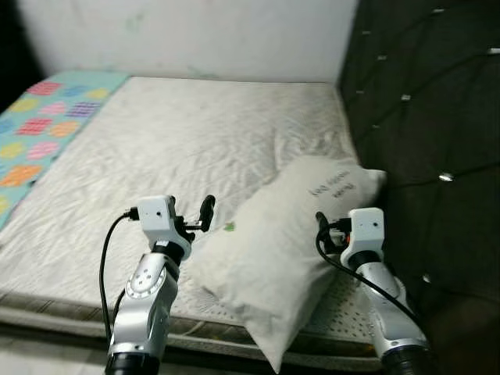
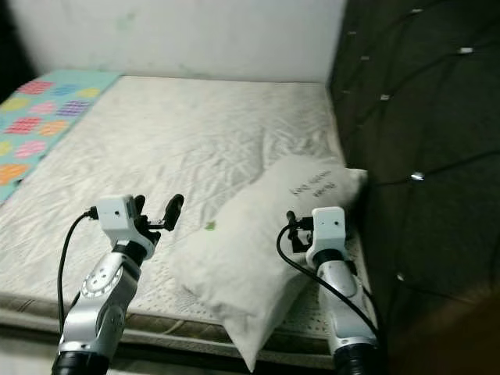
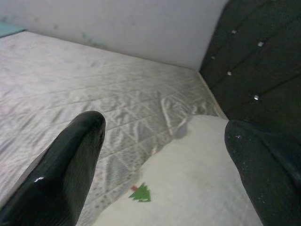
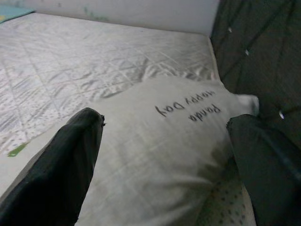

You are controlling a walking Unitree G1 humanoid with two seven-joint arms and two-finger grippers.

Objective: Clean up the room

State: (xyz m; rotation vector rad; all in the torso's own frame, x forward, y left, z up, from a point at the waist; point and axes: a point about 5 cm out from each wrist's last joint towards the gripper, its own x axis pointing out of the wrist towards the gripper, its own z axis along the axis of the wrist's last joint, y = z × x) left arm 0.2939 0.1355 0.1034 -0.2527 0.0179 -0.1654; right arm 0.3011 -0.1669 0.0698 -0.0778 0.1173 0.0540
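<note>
A: Where is the pillow [image 1: 291, 242]?

B: It lies on the bed [image 1: 172, 148], at the corner nearest the dark padded headboard [image 1: 426, 117]. One end leans toward the headboard; the other corner hangs over the bed's near edge. It is white, with dark handwriting across the end by the headboard and a small green tree mark [image 3: 140, 193] on the face away from the headboard.

A: And the left tool [image 1: 199, 219]?

B: It is held up above the near edge of the bed, just beside the pillow on the side away from the headboard. Its two black fingers [image 3: 70, 165] are spread wide, with nothing between them; in the left wrist view the pillow's edge and the tree mark lie in the gap.

A: The right tool [image 4: 164, 155]?

B: It sits at the pillow's headboard side, close against it. Its fingers [image 4: 61, 169] are spread too, one to either side of the pillow's written end, gripping nothing. Whether they touch the fabric I cannot tell.

A: Anything else on the bed?

B: A quilt [image 1: 43, 129] with coloured squares on a turquoise ground, along the side far from the headboard, well apart from the pillow. A pale wall [image 1: 187, 35] stands behind the bed.
</note>
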